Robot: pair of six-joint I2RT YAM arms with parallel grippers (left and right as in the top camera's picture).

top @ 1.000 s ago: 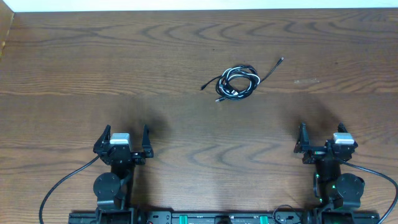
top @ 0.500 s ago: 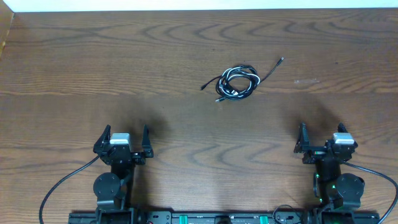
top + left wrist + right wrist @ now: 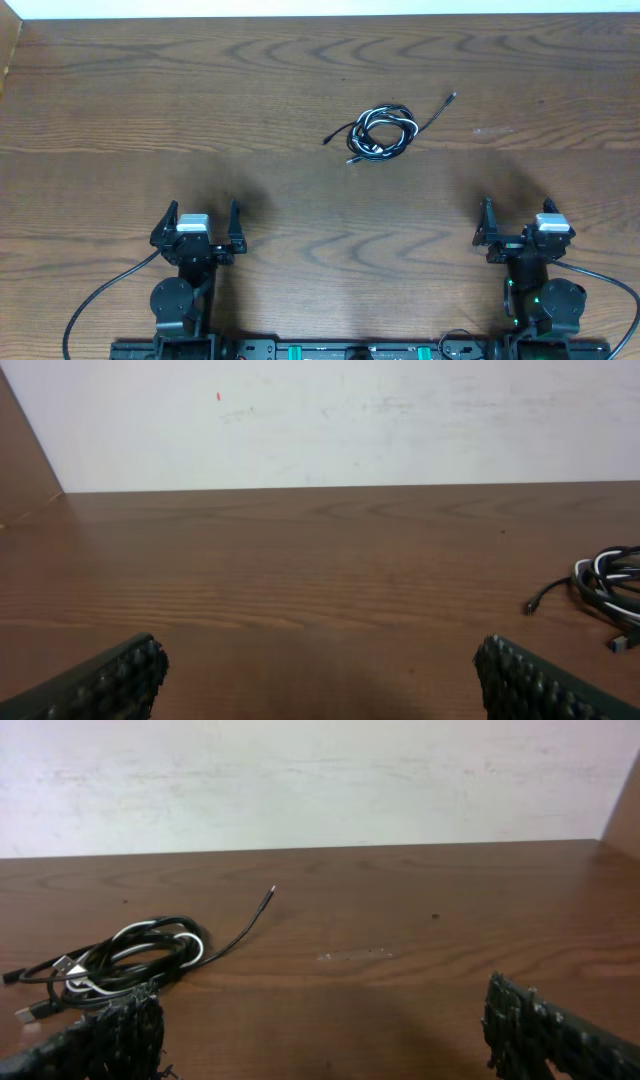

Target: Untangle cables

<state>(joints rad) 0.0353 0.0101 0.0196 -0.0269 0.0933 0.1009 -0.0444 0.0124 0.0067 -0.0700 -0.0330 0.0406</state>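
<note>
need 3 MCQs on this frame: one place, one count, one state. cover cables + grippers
1. Where does the tangled bundle of thin black and white cables lie on the brown wooden table?
A. Far left corner
B. Far half, slightly right of centre
C. At the near edge

2. How many separate cable clumps are there?
A. One
B. Two
C. Three

3. How do the left gripper and right gripper stand?
A. Both open, empty
B. Left shut on a cable
C. Both shut

B: the overhead view shows it there.
A: every view shows a single clump.
A: each wrist view shows fingers wide apart with nothing between.
</note>
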